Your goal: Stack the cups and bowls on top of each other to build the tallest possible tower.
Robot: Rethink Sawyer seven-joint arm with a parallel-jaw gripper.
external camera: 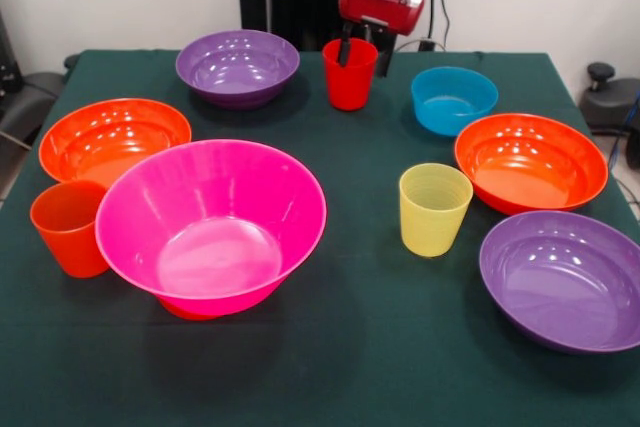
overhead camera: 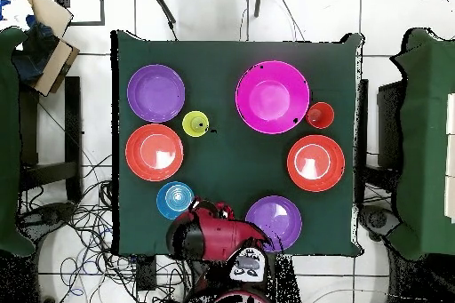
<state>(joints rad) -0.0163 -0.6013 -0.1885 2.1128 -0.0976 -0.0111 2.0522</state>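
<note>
Gripper (external camera: 362, 47) is at the red cup (external camera: 349, 75), one finger (external camera: 345, 50) dipping inside the rim, the other down behind the far wall w/ the wall between them. Not a pinch on the cup wall: jaws are wide open, just straddling it. Cup is upright on the table (external camera: 350, 347), mouth up, long axis vertical, directly under the jaws. So the coming move turns on a straight-up lift, then a carry.

Outward from jaws, front view: purple bowl (external camera: 238, 67) just beside to pic-left, small blue bowl (external camera: 453, 99) near on pic-right. Further toward the camera: wide orange bowl (external camera: 530, 161), yellow cup (external camera: 433, 209), second purple bowl (external camera: 565, 279), other wide orange bowl (external camera: 113, 139), orange cup (external camera: 68, 227), all well apart from the jaws.

Big pink bowl (external camera: 211, 225), the likely base, sits far across, diagonal from the jaws, mouth up, w/ something orange-red peeking from under its foot. No tower yet; everything else separate.

Materials: all glossy hard plastic, round. Cups ribbed, slightly tapered, thin-walled, prob. light. Bowls smooth, slick, so stacked pieces could slide.
</note>
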